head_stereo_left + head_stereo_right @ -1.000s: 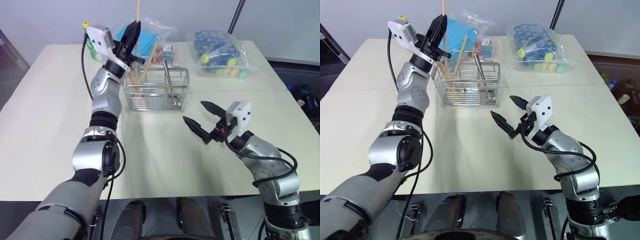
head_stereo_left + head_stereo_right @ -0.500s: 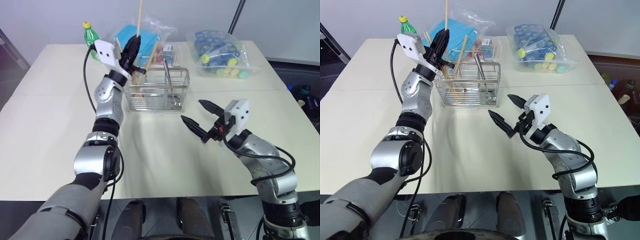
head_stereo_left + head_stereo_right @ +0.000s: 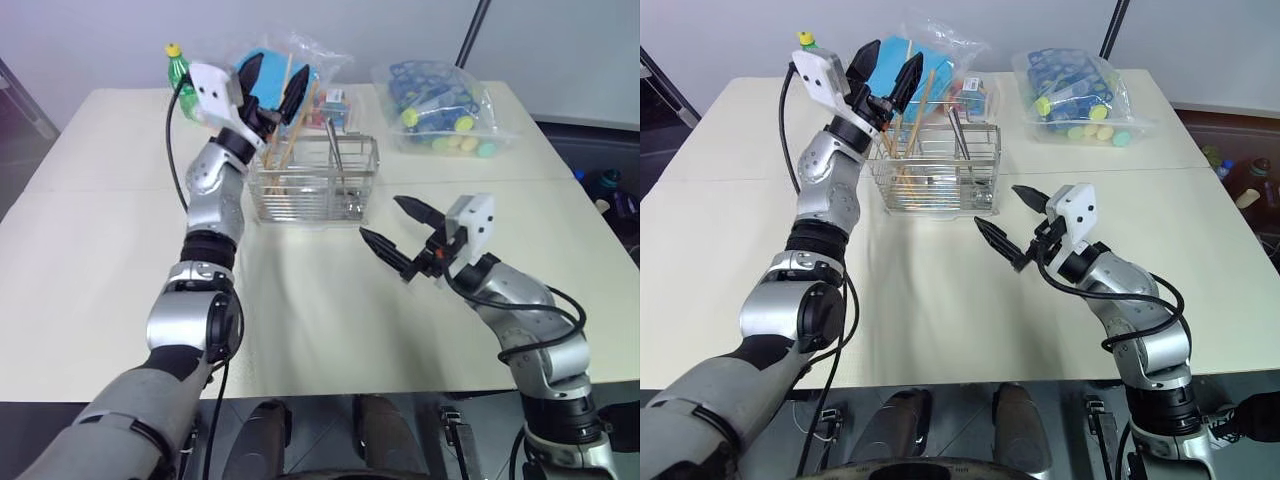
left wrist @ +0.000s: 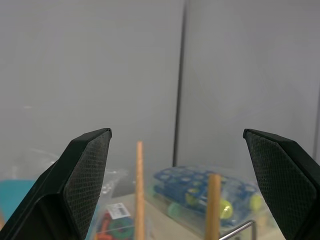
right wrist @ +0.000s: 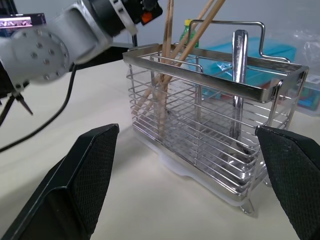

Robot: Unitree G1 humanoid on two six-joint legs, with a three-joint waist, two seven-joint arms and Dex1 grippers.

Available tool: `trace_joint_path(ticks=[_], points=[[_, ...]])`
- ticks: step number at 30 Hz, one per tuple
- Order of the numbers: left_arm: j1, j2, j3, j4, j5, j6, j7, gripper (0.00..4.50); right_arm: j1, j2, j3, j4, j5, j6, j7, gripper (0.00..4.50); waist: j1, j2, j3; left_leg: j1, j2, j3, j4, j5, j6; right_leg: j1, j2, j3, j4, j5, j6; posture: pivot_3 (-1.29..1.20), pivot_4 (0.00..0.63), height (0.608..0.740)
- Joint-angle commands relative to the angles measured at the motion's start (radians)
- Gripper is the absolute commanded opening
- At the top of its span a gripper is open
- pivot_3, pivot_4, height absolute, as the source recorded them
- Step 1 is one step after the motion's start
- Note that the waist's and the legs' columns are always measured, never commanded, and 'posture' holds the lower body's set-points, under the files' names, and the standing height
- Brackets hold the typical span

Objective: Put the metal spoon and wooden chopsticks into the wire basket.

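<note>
The wire basket (image 3: 314,180) stood on the table (image 3: 300,300) just beyond the right gripper (image 3: 393,228), whose jaws were spread and empty. Inside stood the metal spoon (image 5: 238,90) and the wooden chopsticks (image 5: 172,65), directly below the left gripper (image 3: 270,78), jaws spread.

No lettering, brand, number or sign can be read anywhere on the table except the lettering on the metal spoon's handle. A small white tag (image 4: 117,210) in the clear bag behind the wire basket (image 5: 210,130) carries print too fine to make out, and the bags of coloured items beyond the basket show only blurred patterns.
</note>
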Motion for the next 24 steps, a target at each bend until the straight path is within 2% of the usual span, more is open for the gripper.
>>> trace_joint_path(ticks=[1, 6, 14, 18, 24], points=[[0.002, 0.05, -0.009, -0.208, -0.027, 0.132, 0.035, 4.41, -0.021, -0.03, -0.018, 0.005, 0.005, -0.022, 0.046, 4.5, -0.003, 0.0, 0.0, 0.0, 0.0, 0.0, 0.0, 0.0, 0.0, 0.0, 0.0, 0.0, 0.0, 0.0, 0.0, 0.0, 0.15, 0.74], [0.06, 0.12, -0.023, -0.396, -0.02, 0.286, 0.09, 4.41, -0.037, -0.062, -0.037, 0.031, 0.018, -0.02, 0.088, 4.5, -0.003, 0.001, 0.0, 0.001, 0.0, 0.0, 0.0, 0.0, 0.0, 0.0, 0.0, 0.0, 0.001, 0.0, 0.0, 0.0, 0.15, 0.74], [0.366, 0.323, -0.008, -0.887, -0.181, 0.711, 0.047, 4.41, -0.059, -0.135, -0.073, 0.027, 0.09, 0.029, 0.179, 4.5, -0.002, 0.001, 0.0, 0.001, 0.001, 0.0, 0.0, 0.0, 0.0, 0.0, 0.0, 0.001, 0.001, 0.0, 0.0, 0.0, 0.15, 0.74], [0.504, 0.368, 0.019, -1.064, -0.234, 0.826, 0.093, 4.41, -0.054, -0.151, -0.087, 0.005, 0.114, 0.051, 0.187, 4.5, 0.002, 0.001, 0.0, 0.001, 0.001, 0.0, 0.0, 0.0, 0.0, 0.0, 0.0, 0.001, 0.001, 0.0, 0.0, 0.0, 0.15, 0.74], [0.668, 0.388, 0.087, -1.273, -0.329, 0.96, 0.183, 4.41, -0.01, -0.173, -0.12, -0.043, 0.157, 0.086, 0.181, 4.5, 0.003, 0.001, 0.0, 0.001, 0.001, -0.001, 0.0, 0.0, 0.0, 0.0, 0.0, 0.001, 0.001, 0.0, 0.0, 0.0, 0.15, 0.74]])
